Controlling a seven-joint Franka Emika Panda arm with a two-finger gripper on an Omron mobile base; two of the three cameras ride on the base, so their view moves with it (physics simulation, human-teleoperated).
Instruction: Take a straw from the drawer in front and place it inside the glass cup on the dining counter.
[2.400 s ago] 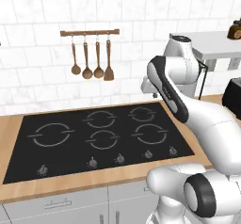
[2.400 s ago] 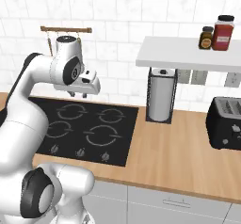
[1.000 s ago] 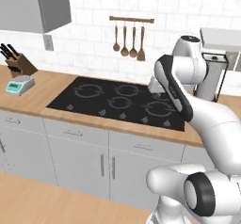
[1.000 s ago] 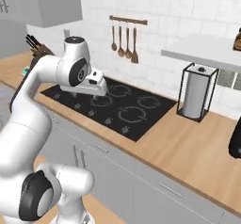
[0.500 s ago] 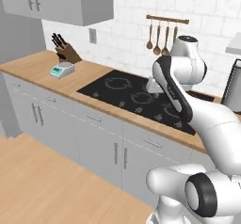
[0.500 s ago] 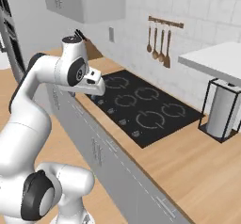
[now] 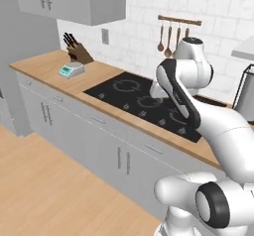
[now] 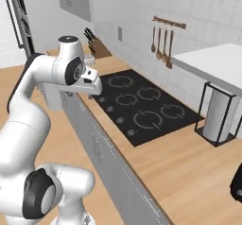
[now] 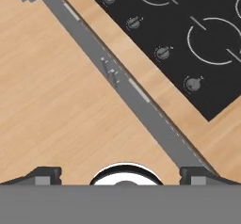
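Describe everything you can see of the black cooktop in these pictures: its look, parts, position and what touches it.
The black cooktop is a flat, glossy black rectangle set flush into a light-wood counter, above grey cabinet fronts. Thin white rings, each cut by a short line, mark its burners, and a row of small round dark knobs runs along its front edge. Nothing stands on it. In the left base view the white arm hides part of its right end.

Shallow light-grey drawers [image 7: 101, 123] shut beneath the wood counter [image 7: 47, 69]

Each flat front carries a slim metal bar handle [image 7: 97, 120]; which one is the drawer in question cannot be told.
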